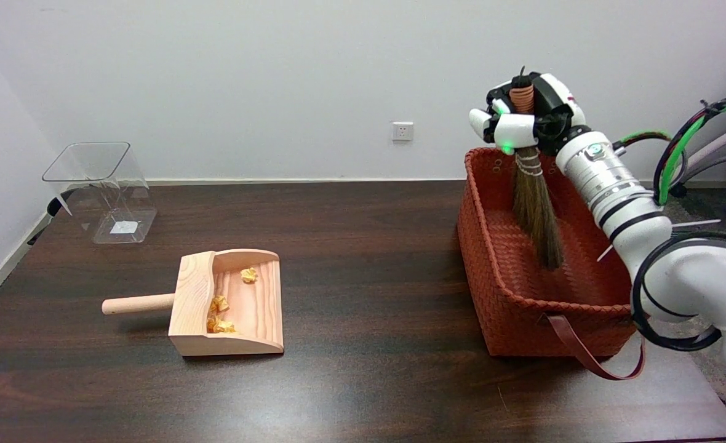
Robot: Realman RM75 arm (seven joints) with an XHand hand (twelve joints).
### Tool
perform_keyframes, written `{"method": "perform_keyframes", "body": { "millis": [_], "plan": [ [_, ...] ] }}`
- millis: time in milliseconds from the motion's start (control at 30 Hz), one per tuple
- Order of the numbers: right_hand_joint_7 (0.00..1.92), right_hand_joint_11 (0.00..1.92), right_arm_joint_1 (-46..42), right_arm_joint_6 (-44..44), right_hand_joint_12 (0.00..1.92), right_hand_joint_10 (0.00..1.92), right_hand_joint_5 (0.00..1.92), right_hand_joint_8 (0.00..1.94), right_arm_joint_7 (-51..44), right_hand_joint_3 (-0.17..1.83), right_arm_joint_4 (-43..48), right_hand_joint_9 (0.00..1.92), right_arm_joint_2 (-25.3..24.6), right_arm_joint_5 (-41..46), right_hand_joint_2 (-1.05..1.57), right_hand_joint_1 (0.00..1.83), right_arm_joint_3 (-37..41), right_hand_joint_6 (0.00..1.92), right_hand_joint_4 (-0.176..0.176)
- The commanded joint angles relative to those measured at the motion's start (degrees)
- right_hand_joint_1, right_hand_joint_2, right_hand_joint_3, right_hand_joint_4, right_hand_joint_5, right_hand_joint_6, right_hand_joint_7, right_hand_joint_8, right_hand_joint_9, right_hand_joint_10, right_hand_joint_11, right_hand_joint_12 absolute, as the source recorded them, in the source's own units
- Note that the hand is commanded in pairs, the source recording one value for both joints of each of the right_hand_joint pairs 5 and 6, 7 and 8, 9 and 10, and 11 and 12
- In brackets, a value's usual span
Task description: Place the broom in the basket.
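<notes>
My right hand (526, 117) is raised above the far side of the woven red-brown basket (510, 307) at the table's right. It grips the reddish handle of a small straw broom (534, 206) near its top. The broom hangs almost upright, its brown bristles pointing down inside the basket. The bristle tips are close to the basket floor; I cannot tell whether they touch it.
A wooden dustpan (227, 304) holding several orange paper scraps lies left of centre, its handle pointing left. A clear plastic bin (101, 191) stands at the far left. The basket's strap (590, 360) trails onto the table at its near corner.
</notes>
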Motion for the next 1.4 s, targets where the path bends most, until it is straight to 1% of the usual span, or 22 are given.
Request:
{"method": "perform_keyframes", "body": {
  "millis": [33, 533, 767, 833, 933, 1033, 1067, 1100, 1133, 1167, 1200, 1233, 1267, 1300, 1333, 1400],
  "plan": [
    [1.92, 1.92, -0.4, 5.7, 1.92, 1.92, 1.92, 1.92, 4.7, 0.89, 3.4, 1.92, -1.0, -1.2, 0.68, 1.43, -7.6, 1.92, 0.000],
    [1.92, 1.92, 3.0, 2.0, 1.92, 1.92, 1.92, 1.92, 5.6, 0.96, 6.2, 1.92, -7.5, -4.4, 0.56, 1.44, -8.9, 1.92, 0.000],
    [1.92, 1.92, 4.1, 1.9, 1.92, 1.92, 1.92, 1.92, 5.6, 0.99, 6.6, 1.92, -8.1, -4.8, 0.54, 1.44, -9.9, 1.92, 0.000],
    [1.92, 1.92, 4.3, 1.9, 1.92, 1.92, 1.92, 1.92, 5.6, 1.04, 6.6, 1.92, -8.1, -4.8, 0.47, 1.43, -10.3, 1.92, 0.000],
    [1.92, 1.92, 4.3, 1.9, 1.92, 1.92, 1.92, 1.92, 5.6, 1.07, 6.6, 1.92, -8.0, -4.8, 0.42, 1.41, -10.6, 1.92, 0.000],
    [1.92, 1.92, 4.3, 1.9, 1.92, 1.92, 1.92, 1.92, 5.6, 1.24, 6.7, 1.92, -8.0, -4.8, 0.25, 1.37, -10.9, 1.92, 0.000],
    [1.92, 1.92, 4.3, 2.1, 1.92, 1.92, 1.92, 1.92, 5.6, 1.15, 6.8, 1.92, -8.0, -4.8, 0.29, 1.33, -10.9, 1.92, 0.000],
    [1.92, 1.92, 4.3, 2.2, 1.92, 1.92, 1.92, 1.92, 5.6, 0.94, 6.9, 1.92, -8.0, -4.8, 0.46, 1.28, -10.9, 1.92, 0.000],
    [1.92, 1.92, 4.3, 2.3, 1.92, 1.92, 1.92, 1.92, 5.5, 0.78, 6.9, 1.92, -8.0, -4.8, 0.63, 1.23, -10.9, 1.92, 0.000],
    [1.92, 1.91, 4.3, 2.4, 1.91, 1.91, 1.91, 1.92, 5.5, 0.66, 7.0, 1.91, -8.0, -4.8, 0.83, 1.16, -10.9, 1.91, 0.000],
    [1.92, 1.85, 4.3, 2.5, 1.85, 1.85, 1.85, 1.92, 5.5, 0.59, 7.1, 1.85, -8.0, -4.8, 0.96, 1.10, -10.9, 1.85, 0.000],
    [1.92, 1.69, 4.3, 2.5, 1.69, 1.69, 1.69, 1.92, 5.6, 0.65, 7.1, 1.69, -8.0, -4.8, 0.85, 1.12, -10.8, 1.69, 0.000],
    [1.89, 1.54, 4.3, 2.5, 1.54, 1.54, 1.54, 1.89, 5.6, 0.80, 7.1, 1.54, -8.0, -4.8, 0.69, 1.14, -10.7, 1.54, 0.000],
    [1.81, 1.44, 4.3, 2.8, 1.44, 1.44, 1.44, 1.81, 5.6, 0.97, 7.0, 1.44, -8.0, -4.8, 0.51, 1.17, -10.7, 1.44, 0.000],
    [1.71, 1.36, 4.3, 2.9, 1.36, 1.36, 1.36, 1.71, 5.6, 1.16, 7.0, 1.36, -8.0, -4.8, 0.33, 1.19, -10.7, 1.36, 0.000],
    [1.62, 1.29, 4.3, 3.5, 1.29, 1.29, 1.29, 1.62, 5.6, 1.31, 6.9, 1.29, -8.0, -4.8, 0.18, 1.21, -10.7, 1.29, 0.000]
  ]
}}
